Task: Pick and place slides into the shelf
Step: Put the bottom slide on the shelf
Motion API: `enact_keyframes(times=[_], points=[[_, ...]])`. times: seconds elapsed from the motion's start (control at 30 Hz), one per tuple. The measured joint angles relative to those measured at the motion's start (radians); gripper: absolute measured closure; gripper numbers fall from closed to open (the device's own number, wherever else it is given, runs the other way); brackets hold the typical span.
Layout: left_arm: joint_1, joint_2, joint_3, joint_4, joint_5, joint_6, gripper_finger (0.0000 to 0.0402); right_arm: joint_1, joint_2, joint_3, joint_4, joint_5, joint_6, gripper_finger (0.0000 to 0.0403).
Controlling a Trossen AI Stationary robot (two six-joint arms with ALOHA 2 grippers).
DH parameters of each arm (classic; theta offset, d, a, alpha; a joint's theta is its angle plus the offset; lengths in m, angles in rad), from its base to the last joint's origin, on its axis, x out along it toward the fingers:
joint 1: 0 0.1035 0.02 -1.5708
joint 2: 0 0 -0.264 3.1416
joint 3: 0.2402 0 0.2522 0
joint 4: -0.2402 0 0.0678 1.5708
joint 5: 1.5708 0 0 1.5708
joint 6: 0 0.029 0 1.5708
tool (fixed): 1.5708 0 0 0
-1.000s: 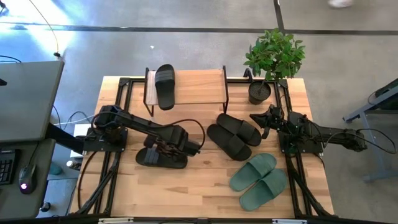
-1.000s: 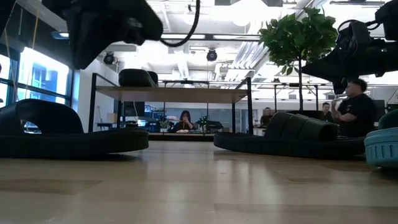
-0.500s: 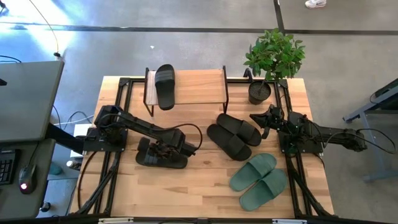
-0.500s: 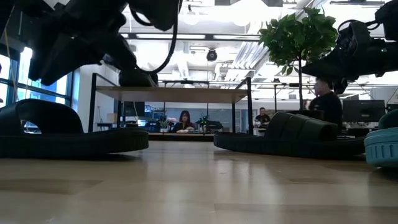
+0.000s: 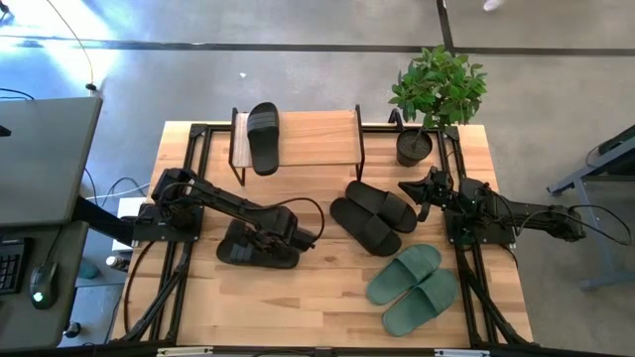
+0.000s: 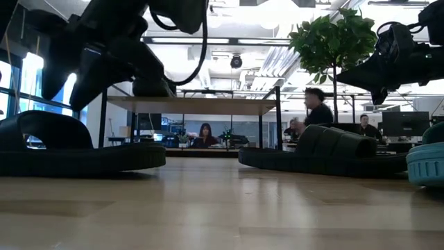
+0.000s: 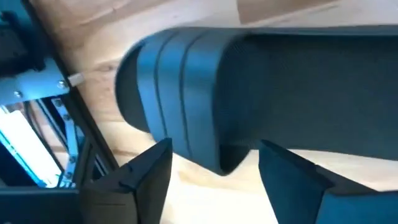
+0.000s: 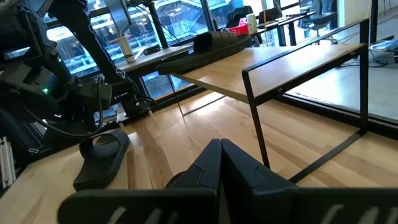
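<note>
Since a second ago my left gripper [image 7: 214, 177] has dropped over the black slide [image 5: 256, 248], jaws now spread above its strap. Next: clamp, lift, carry to shelf [image 5: 317, 139].

counter [image 5: 317, 297]: light wood, black frame rails along the sides
shelf [image 5: 317, 139]: stands at back of counter, 1 black slide [image 5: 263, 137] on top, left end
on counter: 1 black slide [image 5: 256, 254] at left, black pair [image 5: 372, 216] in mid, green pair [image 5: 412, 288] at right front, plant pot [image 5: 415, 147] at back right
</note>
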Motion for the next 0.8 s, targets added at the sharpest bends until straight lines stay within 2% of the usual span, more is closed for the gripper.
enact_keyframes(times=[0.17, 0.5, 0.63, 0.8], points=[[0.0, 0.019, -0.008, -0.043, -0.015, -0.007, 0.0169, 0.0, 0.0, 0.0, 0.0, 0.0, 0.0, 0.0402], [0.0, 0.056, -0.056, -0.01, 0.019, 0.003, 0.0191, 0.0, 0.008, 0.0, 0.0, -0.004, 0.0, 0.0402], [0.0, 0.058, -0.056, -0.023, 0.006, 0.005, 0.0209, 0.0, 0.011, 0.0, 0.0, -0.005, 0.0, 0.0402], [0.0, 0.058, -0.057, -0.019, -0.02, 0.004, 0.0252, 0.0, 0.012, 0.0, 0.0, -0.004, 0.0, 0.0402]])
